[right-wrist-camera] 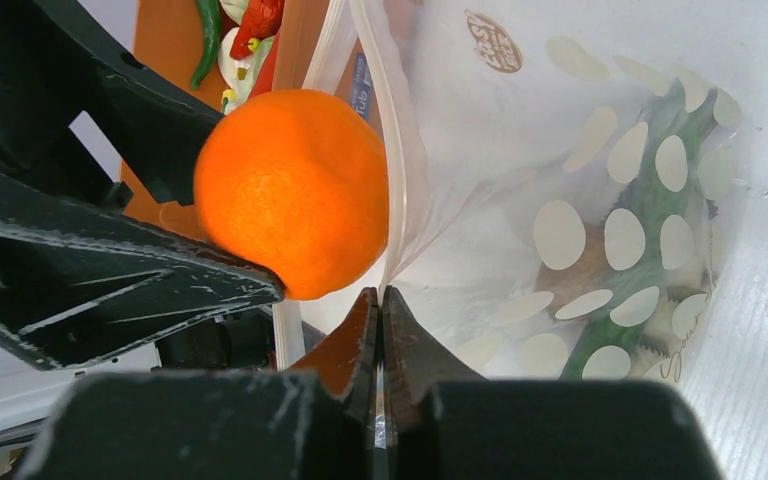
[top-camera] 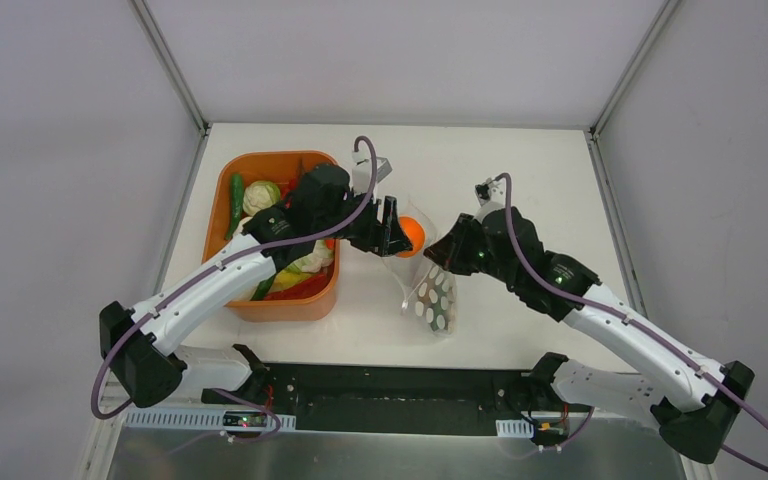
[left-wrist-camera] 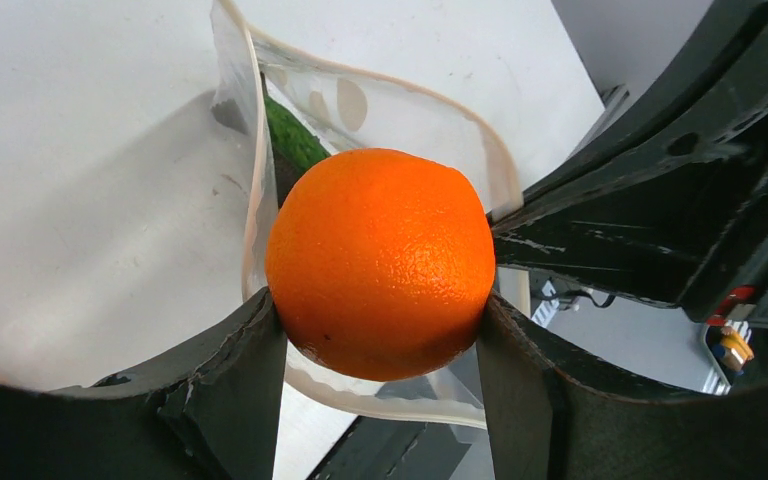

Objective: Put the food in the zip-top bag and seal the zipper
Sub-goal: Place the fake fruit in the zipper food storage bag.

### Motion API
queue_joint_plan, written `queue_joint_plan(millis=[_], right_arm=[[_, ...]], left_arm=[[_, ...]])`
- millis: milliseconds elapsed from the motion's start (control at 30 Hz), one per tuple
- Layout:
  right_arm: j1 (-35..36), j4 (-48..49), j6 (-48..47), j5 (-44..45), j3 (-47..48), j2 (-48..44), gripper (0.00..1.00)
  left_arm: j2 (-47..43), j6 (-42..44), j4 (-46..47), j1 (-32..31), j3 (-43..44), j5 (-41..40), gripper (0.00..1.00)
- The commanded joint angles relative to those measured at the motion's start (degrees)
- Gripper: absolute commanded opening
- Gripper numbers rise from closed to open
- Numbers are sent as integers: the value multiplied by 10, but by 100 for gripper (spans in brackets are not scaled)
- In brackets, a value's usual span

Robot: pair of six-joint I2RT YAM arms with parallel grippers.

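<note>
One slip is the main risk: the orange [left-wrist-camera: 380,250] is squeezed between the left gripper's [left-wrist-camera: 378,335] fingers at the bag's [right-wrist-camera: 480,130] mouth. Released off-centre, it may clip the rim and roll across the table [top-camera: 520,170]. The right gripper [right-wrist-camera: 380,320], pressed together on that rim, could lose it, and the mouth would sag. The bag is clear and dotted, lies toward the near edge, and has a green piece [right-wrist-camera: 650,210] inside.
</note>
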Motion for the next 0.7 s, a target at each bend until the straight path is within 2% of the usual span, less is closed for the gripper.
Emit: queue_joint_plan(millis=[0,200,433,667], right_arm=[[2,27,7,16,-1,-19,1],[2,27,9,21,-5,-26,2],[2,26,9,23,-5,-28,2],[2,26,10,22,-6,-30,2]], left_arm=[[6,40,-30,-10,36,-9,39],[13,50,-36,-16,46,-6,67],[7,49,-34,-18,50,0,81],[-23,53,-38,-18,50,-12,87]])
